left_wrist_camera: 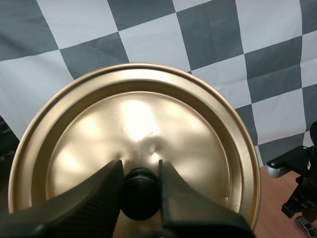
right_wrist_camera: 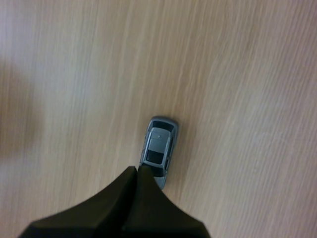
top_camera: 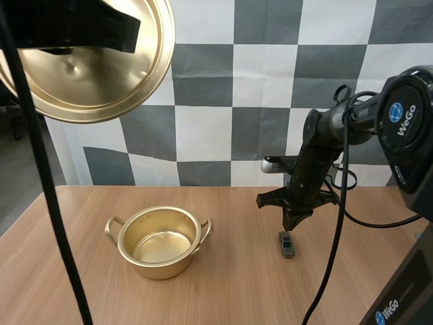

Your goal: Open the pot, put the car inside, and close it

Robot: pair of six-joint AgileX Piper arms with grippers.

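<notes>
the car (right_wrist_camera: 158,148) is a small grey toy. i judge it light and stiff, with smooth painted sides that could slip or squirt out of a loose pinch, and wheels that may let it roll if nudged. the best hold looks to be across its two long sides at the middle of the body, with the fingers coming straight down so neither side gets pushed first.

it stands on its wheels on the bare table (top_camera: 237,291), to the right of the pot (top_camera: 161,240) and well apart from it. the pot is open and looks empty inside.

the right gripper (right_wrist_camera: 136,171) hangs just above the car with its tip over one end of it, not the middle. its fingers lie together as one dark wedge and hold nothing. whether the tip touches the roof i cannot tell. by my reading it must part its fingers and shift along the car to the middle before it can close.

the left gripper (left_wrist_camera: 140,166) is clamped on the black knob (left_wrist_camera: 140,198) of the lid (left_wrist_camera: 133,124) and holds it high up at the far left, clear of the pot.
</notes>
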